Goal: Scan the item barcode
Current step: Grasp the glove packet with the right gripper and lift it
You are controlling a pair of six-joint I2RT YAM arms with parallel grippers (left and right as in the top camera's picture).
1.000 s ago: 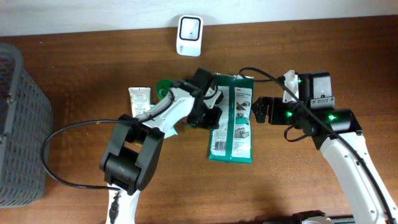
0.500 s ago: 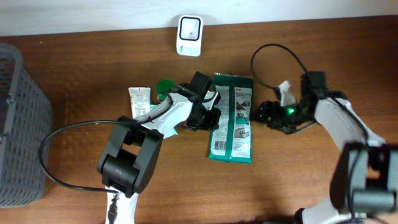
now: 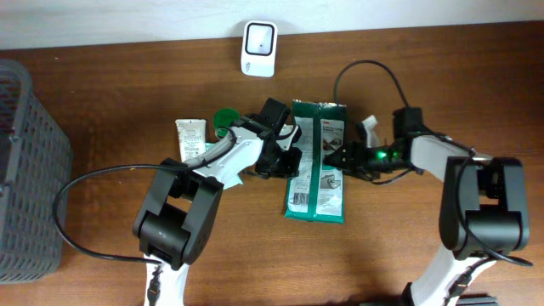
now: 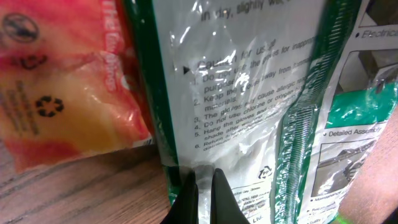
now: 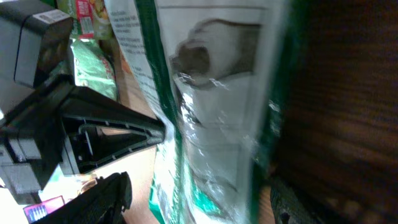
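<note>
— Two grippers sit at one item. Where do we find it?
— We see the green packet lying flat near the middle of the table. Its long side runs from the near edge toward the wall, with clear plastic and printed text facing up.
— And the left gripper?
— It is at the packet's left edge. From the left wrist we see its fingers pressed together, tips against the white printed panel. We cannot tell whether any film is nipped between them.
— The right gripper?
— It is at the opposite edge, with its jaws apart. From the right wrist we see one dark finger on each side of the packet's edge, neither clearly touching it.
— What lies around it?
— A red wrapper touches the packet's left side. A white sachet and a green lid lie further left, near the left arm. The white scanner stands at the table's far edge, well apart from the packet. A grey basket sits at the far left.
</note>
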